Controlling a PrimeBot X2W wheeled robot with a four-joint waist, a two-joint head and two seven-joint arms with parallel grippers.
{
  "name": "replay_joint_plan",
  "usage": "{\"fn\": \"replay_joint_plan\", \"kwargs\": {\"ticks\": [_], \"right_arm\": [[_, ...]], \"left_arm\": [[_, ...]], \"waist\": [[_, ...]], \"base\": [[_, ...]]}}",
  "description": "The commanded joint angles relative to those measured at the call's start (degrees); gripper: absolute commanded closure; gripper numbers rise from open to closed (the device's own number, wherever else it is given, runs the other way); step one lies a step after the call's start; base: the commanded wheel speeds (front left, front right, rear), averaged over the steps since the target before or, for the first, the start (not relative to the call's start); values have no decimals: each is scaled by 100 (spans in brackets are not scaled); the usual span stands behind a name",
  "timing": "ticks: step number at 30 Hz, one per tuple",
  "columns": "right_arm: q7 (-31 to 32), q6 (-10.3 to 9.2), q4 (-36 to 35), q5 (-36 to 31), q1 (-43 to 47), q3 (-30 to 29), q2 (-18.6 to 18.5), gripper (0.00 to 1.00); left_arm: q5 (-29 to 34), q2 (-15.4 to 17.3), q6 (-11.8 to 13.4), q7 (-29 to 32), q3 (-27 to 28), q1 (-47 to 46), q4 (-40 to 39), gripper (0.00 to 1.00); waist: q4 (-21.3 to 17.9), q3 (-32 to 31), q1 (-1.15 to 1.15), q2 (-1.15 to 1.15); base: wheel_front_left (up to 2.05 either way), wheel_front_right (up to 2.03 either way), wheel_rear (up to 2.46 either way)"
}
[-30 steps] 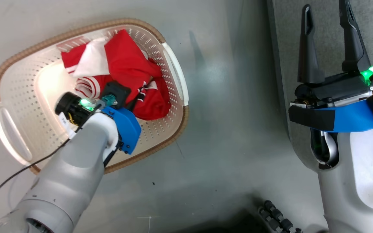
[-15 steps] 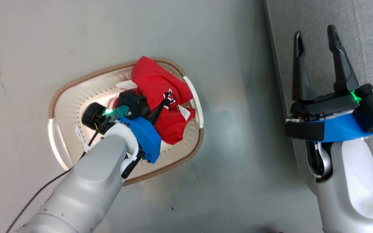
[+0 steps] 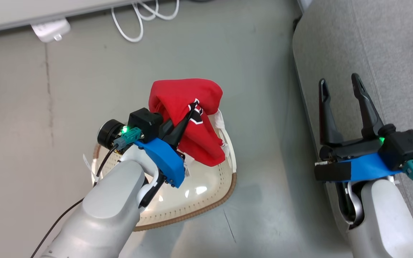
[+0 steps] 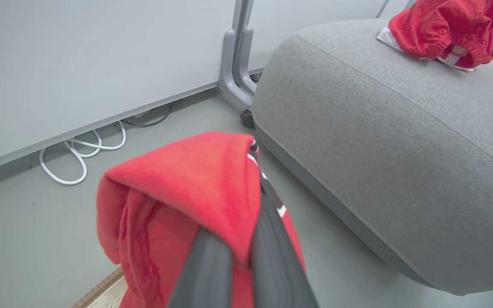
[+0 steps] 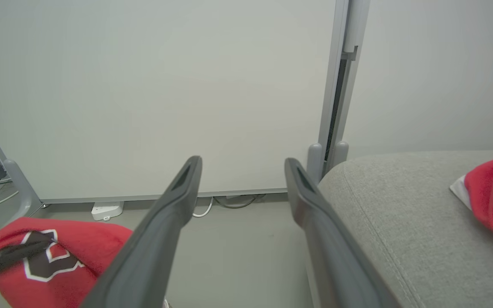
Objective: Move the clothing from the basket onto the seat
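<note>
The floor is grey and smooth, with a pale wall panel at its far edge and a loop of white cable lying below it. The left hand is clenched on a red shirt. Its two dark fingers are pressed together with a fold of cloth between them, close to the black-and-white emblem. The shirt is draped over the fingertips in a bunch and falls down on both sides. It is bright red, with a little white showing at its lower edge. Directly below this hand stands the cream basket with its brown woven rim. I cannot tell if the lowest part of the shirt touches it. The right hand is released, its fingers wide apart with nothing between them, at the edge of the grey seat. Further beyond this hand, a red garment with a white part lies on the seat.
</note>
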Motion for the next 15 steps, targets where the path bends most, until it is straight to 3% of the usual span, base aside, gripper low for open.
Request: {"fn": "replay_joint_plan", "kwargs": {"ticks": [1, 15], "right_arm": [[-4, -2, 18, 23, 106, -9, -29, 0], [-4, -2, 206, 72, 878, 62, -76, 0]], "left_arm": [[64, 33, 3, -29, 101, 104, -110, 100], [513, -119, 3, -28, 472, 587, -667, 100]], "waist": [[113, -326, 1, 0], [338, -1510, 1, 0]], "base": [[0, 0, 0], [0, 0, 0]]}}
